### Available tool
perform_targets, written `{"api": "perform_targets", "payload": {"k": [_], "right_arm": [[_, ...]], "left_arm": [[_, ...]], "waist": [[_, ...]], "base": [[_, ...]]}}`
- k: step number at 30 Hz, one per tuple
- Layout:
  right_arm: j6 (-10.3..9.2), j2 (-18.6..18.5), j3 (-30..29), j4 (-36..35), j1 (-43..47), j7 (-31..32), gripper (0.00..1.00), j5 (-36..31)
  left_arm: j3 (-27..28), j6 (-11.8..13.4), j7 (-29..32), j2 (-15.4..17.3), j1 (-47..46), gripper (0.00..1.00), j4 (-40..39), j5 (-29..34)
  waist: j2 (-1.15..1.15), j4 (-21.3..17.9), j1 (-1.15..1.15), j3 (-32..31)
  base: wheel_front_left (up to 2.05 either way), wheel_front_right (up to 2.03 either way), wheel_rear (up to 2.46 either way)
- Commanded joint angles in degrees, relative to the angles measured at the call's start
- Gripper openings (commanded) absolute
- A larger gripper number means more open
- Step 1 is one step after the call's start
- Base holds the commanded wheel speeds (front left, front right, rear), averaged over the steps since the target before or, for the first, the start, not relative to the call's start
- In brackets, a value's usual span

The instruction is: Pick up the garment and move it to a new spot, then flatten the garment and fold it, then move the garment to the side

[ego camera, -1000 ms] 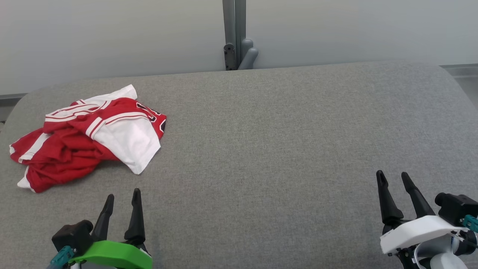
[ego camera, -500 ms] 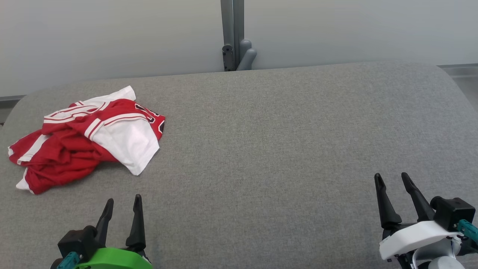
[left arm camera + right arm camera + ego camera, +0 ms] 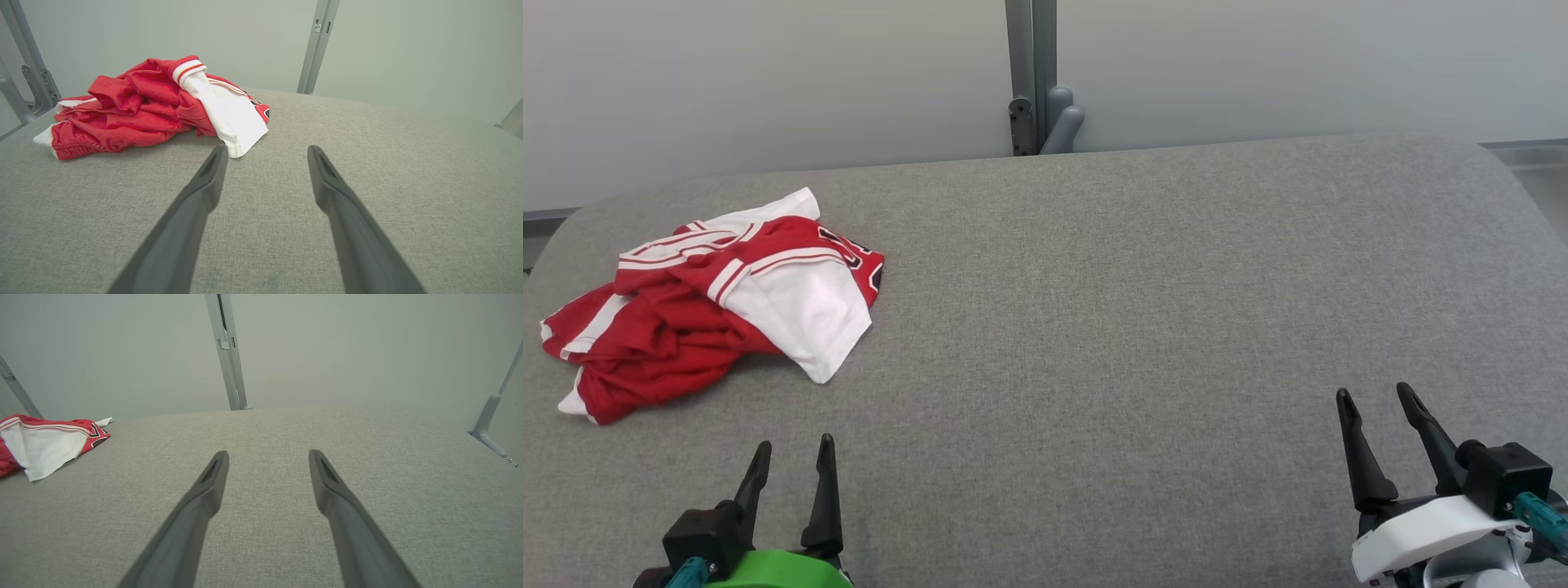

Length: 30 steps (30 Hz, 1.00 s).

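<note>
The red and white jersey (image 3: 711,318) lies crumpled in a heap on the far left part of the grey fabric-covered counter (image 3: 1135,327), close to its left edge. A white sleeve with red striped trim spills over the top of the heap and points toward the near side. Some dark lettering shows on the heap's right edge, too folded for me to read.

My left gripper (image 3: 795,442) sits at the near left, above the counter, under its green cover (image 3: 776,572). Its jaws stand apart with nothing between them. In my left wrist view the jersey (image 3: 143,106) is ahead and to the left of the left gripper (image 3: 267,147), and the tip of the white sleeve lies just past my left fingertip, not touching it.

My right gripper (image 3: 1372,390) sits at the near right under its white cover (image 3: 1421,527), well apart from the jersey. Its jaws are also apart and hold nothing. My right wrist view has the right gripper (image 3: 268,452) over bare counter, with the jersey (image 3: 45,445) far off at the left edge.

Behind the counter a grey metal post (image 3: 1033,73) rises against a pale wall (image 3: 768,82).
</note>
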Motion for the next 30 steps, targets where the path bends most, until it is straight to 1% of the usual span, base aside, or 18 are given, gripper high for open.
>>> {"api": "perform_targets", "payload": {"k": [1, 21, 30], "right_arm": [[0.02, -0.2, -0.2, -0.1, 0.6, -0.5, 1.00, -1.3], [0.01, -0.9, -0.8, 0.5, 1.9, -2.8, 1.00, -7.5], [0.01, -0.6, -1.2, 0.6, 2.0, -2.7, 1.00, -7.3]], "left_arm": [[0.2, -0.2, -0.5, 0.0, 0.5, 1.00, 0.0, 1.5], [0.7, -0.4, -2.6, -0.5, 1.5, 1.00, 0.9, 9.3], [0.8, -0.5, -2.4, -0.6, 0.9, 1.00, 2.3, 7.3]], "waist": [[0.00, 0.0, 0.00, 0.0], [0.00, 0.0, 0.00, -0.1], [0.00, 0.1, 0.00, -0.2]], "base": [[0.00, 0.00, 0.00], [0.00, 0.00, 0.00], [0.00, 0.00, 0.00]]}}
